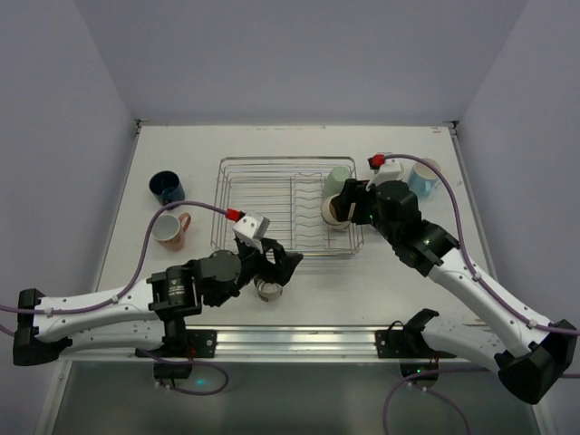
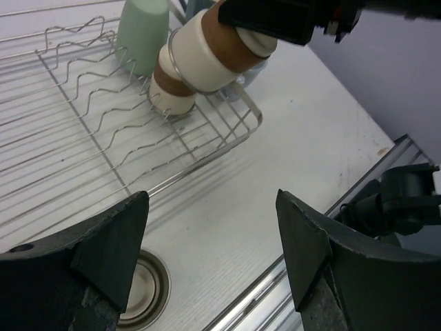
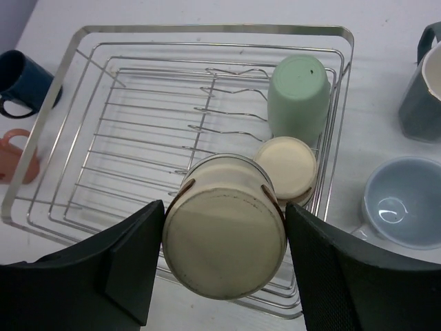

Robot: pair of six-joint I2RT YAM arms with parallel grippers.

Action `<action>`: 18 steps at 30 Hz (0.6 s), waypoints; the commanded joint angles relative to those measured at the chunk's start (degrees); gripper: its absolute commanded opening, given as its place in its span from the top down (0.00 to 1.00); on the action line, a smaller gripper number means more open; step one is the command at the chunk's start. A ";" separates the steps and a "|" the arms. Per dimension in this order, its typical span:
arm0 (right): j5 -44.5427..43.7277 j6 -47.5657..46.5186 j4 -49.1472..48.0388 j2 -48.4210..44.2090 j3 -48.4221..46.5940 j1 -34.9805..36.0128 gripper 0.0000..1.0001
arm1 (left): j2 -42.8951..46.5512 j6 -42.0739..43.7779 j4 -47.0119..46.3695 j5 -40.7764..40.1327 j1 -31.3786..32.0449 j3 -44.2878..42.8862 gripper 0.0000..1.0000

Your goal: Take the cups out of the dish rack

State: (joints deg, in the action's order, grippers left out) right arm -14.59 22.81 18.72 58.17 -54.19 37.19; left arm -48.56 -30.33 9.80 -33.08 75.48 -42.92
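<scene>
Cups (image 3: 298, 96) in dish rack (image 3: 207, 31): 2 | right gripper (image 3: 226, 262) pinching 1 brown-and-cream cup (image 2: 213, 52) | left gripper (image 2: 210, 207) spread

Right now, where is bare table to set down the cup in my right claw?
Free: the table in front of the rack, between the metal cup and the right arm; also the strip behind the rack. Crowded: right of the rack, with a blue cup and grey mug.

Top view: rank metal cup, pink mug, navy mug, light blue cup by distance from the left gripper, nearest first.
1. Metal cup, just under the left gripper.
2. Pink mug, to its left.
3. Navy mug, left, farther back.
4. Light blue cup, past the dish rack on its right.
</scene>
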 commanded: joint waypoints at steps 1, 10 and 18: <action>1.66 3.20 -6.58 -3.58 3.29 0.16 0.55 | 0.21 0.53 -12.66 5.20 -4.01 1.33 0.23; 18.71 11.89 -22.13 -13.69 9.98 0.08 0.59 | -3.74 -6.32 -27.55 30.88 -19.41 5.39 0.28; 27.68 17.97 -30.49 -14.14 13.67 0.08 0.59 | -5.85 -8.34 -33.88 38.43 -21.08 5.65 0.28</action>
State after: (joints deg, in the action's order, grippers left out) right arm 7.60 36.53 -3.64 43.57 -41.56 37.15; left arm -53.78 -36.99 -16.78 -0.10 54.85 -37.58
